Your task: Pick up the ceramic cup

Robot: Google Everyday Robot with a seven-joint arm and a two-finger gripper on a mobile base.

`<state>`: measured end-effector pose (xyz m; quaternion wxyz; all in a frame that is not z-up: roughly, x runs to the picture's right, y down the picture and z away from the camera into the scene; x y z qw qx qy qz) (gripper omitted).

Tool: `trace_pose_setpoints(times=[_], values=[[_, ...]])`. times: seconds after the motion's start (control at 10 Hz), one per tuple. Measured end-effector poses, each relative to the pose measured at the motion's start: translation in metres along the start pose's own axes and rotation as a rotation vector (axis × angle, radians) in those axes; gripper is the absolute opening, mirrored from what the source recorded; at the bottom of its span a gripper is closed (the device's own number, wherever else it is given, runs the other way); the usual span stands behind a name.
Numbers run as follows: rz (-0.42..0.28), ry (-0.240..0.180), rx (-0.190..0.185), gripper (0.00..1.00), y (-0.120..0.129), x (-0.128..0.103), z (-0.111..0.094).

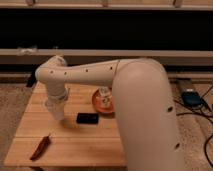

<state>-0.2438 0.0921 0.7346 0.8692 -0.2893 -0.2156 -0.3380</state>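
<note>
Gripper (56,111), seemingly over wooden table (95,135).

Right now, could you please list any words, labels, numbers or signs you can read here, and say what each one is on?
No text is readable.
The small white container on the orange plate has a dark label, too blurred to read.
The black flat object on the wooden table shows no markings.
The gripper, low over the table's left side, shows no lettering.

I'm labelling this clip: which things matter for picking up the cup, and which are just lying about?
Job: ceramic cup, seemingly at the gripper, left of the black block.
Lying about: black block, red pepper, orange plate, small bottle on it.
</note>
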Motion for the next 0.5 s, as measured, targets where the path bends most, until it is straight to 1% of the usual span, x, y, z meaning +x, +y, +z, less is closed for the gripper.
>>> trace_pose_setpoints(times=[0.1, 0.2, 0.3, 0.5], values=[[-0.022, -0.015, 0.022, 0.00, -0.0023, -0.0024, -0.0132], [-0.035, -0.028, 0.031, 0.00, -0.0029, -0.0027, -0.0194], [-0.038, -0.032, 0.035, 0.00, -0.0028, -0.0019, -0.0222], [-0.042, -0.033, 0.034, 0.00, -0.0035, -0.0040, -0.0216]])
